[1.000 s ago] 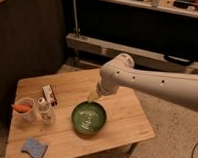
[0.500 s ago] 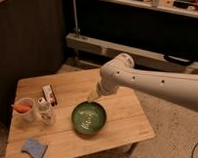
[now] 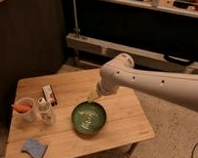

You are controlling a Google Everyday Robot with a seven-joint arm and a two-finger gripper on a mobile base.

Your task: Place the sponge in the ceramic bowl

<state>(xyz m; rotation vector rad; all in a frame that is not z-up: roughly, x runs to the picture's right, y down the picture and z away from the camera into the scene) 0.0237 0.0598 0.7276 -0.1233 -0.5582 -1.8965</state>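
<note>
- Tool (image 3: 93, 96): poised over the 12 o'clock rim of the round glossy green ceramic bowl (image 3: 89, 118); released or clenched, cannot tell.
- Small flat light-blue wavy-edged sponge (image 3: 34, 147): at 7 o'clock on the wooden surface (image 3: 125, 122), well apart from the bowl.
- Nothing shifted over the last second; sponge not in the bowl.

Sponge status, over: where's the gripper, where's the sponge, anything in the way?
Gripper hovers over far rim of ceramic bowl. Sponge flat at front-left corner of table, not in bowl. Cup and bottle left of bowl, off the direct line.
</note>
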